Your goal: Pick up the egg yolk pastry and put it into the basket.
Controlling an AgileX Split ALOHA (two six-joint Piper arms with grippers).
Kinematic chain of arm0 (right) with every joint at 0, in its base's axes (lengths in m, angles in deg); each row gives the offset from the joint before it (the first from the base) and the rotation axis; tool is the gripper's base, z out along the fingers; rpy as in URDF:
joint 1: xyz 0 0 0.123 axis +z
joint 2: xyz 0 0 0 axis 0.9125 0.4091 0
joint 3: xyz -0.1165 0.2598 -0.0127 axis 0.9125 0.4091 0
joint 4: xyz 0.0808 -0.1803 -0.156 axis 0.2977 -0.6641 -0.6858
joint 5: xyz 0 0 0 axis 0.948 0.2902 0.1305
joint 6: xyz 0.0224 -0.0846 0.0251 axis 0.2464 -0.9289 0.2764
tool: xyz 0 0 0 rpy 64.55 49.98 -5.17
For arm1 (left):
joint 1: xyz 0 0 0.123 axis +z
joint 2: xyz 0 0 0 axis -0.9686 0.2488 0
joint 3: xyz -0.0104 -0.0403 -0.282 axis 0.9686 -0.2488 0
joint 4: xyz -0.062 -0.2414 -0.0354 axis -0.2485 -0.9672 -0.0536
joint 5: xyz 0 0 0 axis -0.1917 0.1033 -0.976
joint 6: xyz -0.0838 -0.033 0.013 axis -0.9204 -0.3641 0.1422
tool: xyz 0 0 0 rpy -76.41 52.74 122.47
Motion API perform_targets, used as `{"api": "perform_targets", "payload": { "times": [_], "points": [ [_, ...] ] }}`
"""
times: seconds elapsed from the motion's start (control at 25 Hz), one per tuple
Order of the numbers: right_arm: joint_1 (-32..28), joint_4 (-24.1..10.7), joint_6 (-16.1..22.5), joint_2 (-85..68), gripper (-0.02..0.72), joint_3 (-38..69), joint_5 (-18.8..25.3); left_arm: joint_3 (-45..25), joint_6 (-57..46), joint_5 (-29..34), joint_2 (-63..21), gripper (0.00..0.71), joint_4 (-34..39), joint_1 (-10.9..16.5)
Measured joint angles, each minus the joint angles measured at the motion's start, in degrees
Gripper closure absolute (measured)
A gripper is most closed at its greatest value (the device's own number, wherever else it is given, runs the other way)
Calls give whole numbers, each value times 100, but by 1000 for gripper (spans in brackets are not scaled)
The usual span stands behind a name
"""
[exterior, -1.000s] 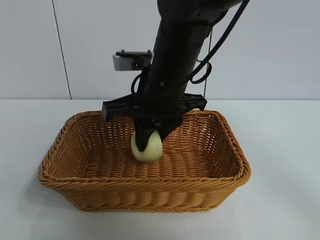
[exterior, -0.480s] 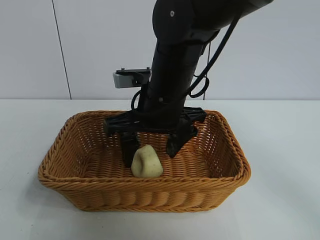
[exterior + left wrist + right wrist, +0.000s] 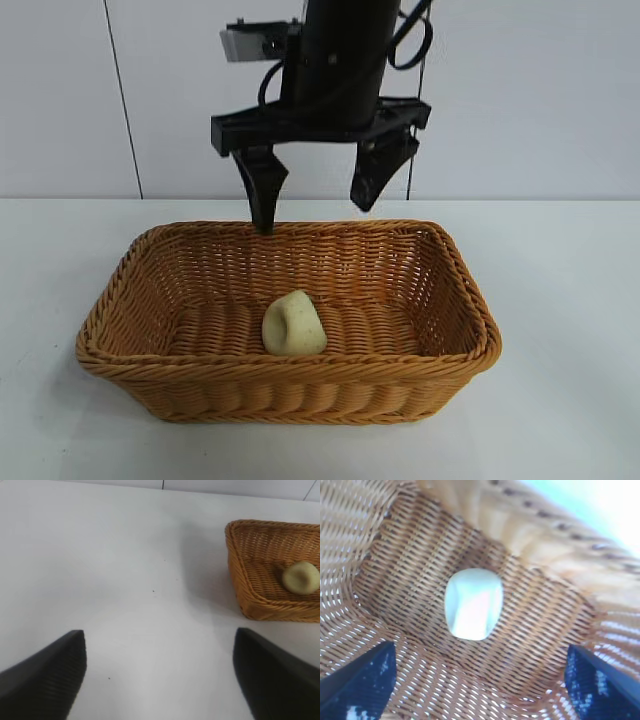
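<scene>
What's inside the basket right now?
Only the egg yolk pastry, lying free on the floor of the basket; the weave directly beneath it is covered. The right tool hangs open above.

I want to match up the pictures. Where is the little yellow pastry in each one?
Exterior view: the egg yolk pastry lies on the basket floor, near the middle, below the open right pincer.
Left wrist view: far right, inside the basket's corner.
Right wrist view: centre of the picture, on the weave.
Shared landmark: the basket.

Black right tool (image 3: 318,195), wedge-shaped fingers (image 3: 262,190), looped cables, grey wrist camera.
</scene>
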Motion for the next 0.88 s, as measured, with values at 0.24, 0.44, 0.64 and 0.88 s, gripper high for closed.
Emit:
{"api": "perform_targets", "payload": {
  "times": [0.24,0.44,0.64,0.88],
  "points": [
    [-812,-148,-92,0,46,0,13,0,0,0,0,127,0,0],
    [-1743,-310,-172,0,46,0,18,0,0,0,0,127,0,0],
    [-2620,-361,-235,0,46,0,18,0,0,0,0,127,0,0],
    [-3149,-368,-321,-5,46,23,18,0,0,0,0,127,0,0]
  ]
}}
